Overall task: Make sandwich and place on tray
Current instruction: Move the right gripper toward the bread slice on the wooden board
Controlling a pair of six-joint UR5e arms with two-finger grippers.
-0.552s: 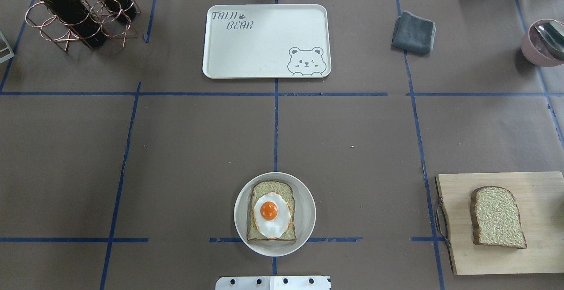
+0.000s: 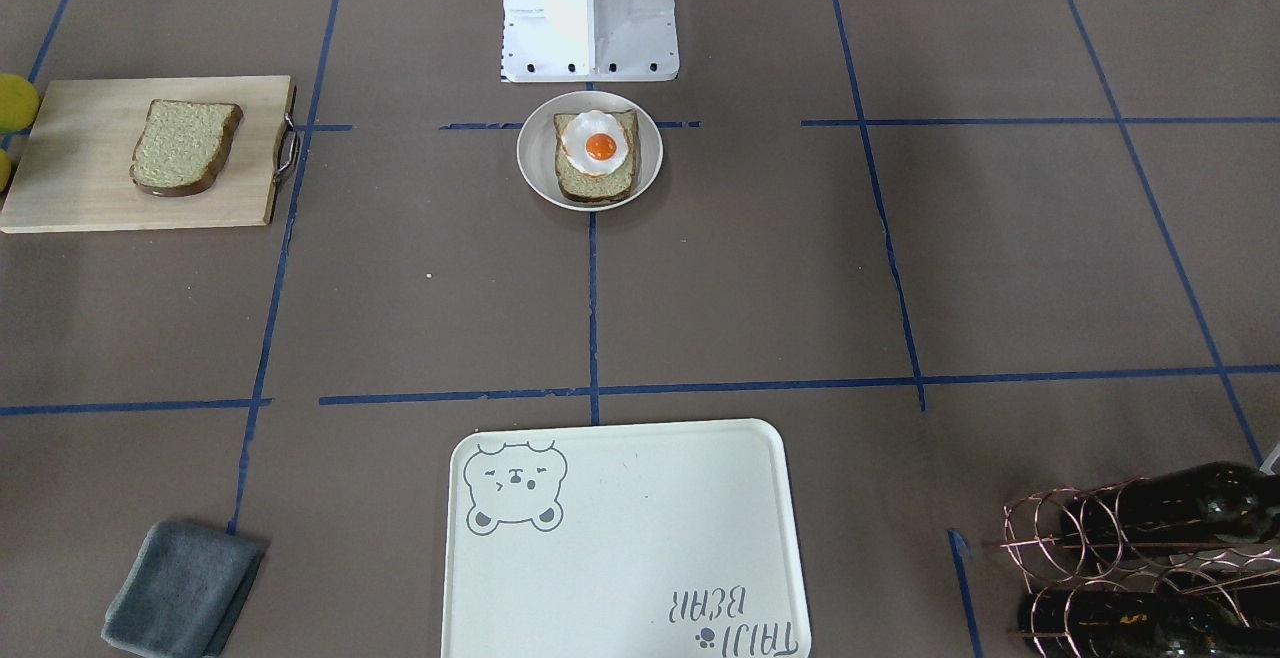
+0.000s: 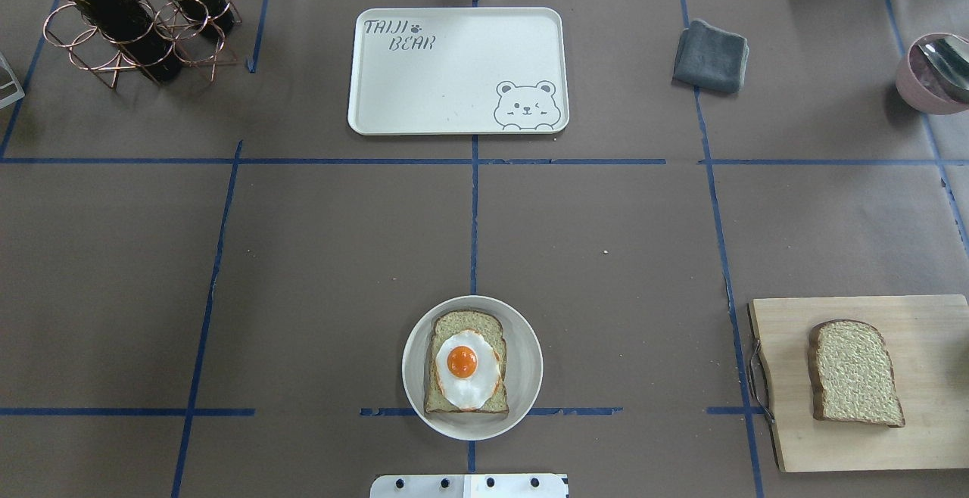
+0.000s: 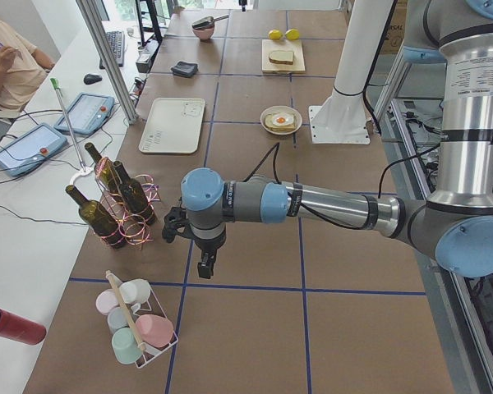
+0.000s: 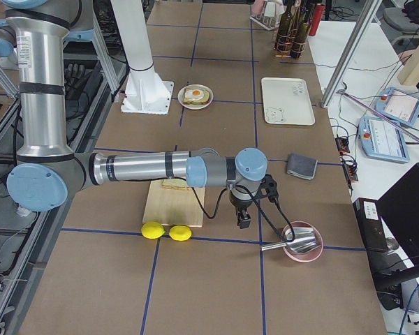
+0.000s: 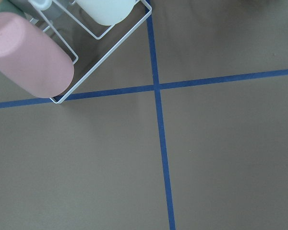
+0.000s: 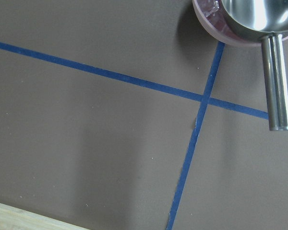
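A speckled bread slice (image 3: 454,324) with a fried egg (image 3: 463,368) on top lies on a small round plate (image 3: 526,365) close to the robot's base. A second bread slice (image 3: 855,373) lies on a wooden cutting board (image 3: 833,452) at the right. The cream bear tray (image 3: 454,82) sits bare at the far middle. My left gripper (image 4: 205,267) hangs over the table's left end, beside the bottle rack. My right gripper (image 5: 242,222) hangs past the board, beside a pink bowl. Both show only in side views, so I cannot tell whether they are open or shut.
A copper rack with wine bottles (image 3: 129,14) stands far left. A grey cloth (image 3: 710,56) lies far right, and a pink bowl with a metal scoop (image 3: 935,74) beyond it. Two lemons (image 5: 166,232) lie by the board. A wire rack of cups (image 4: 140,324) stands at the left end.
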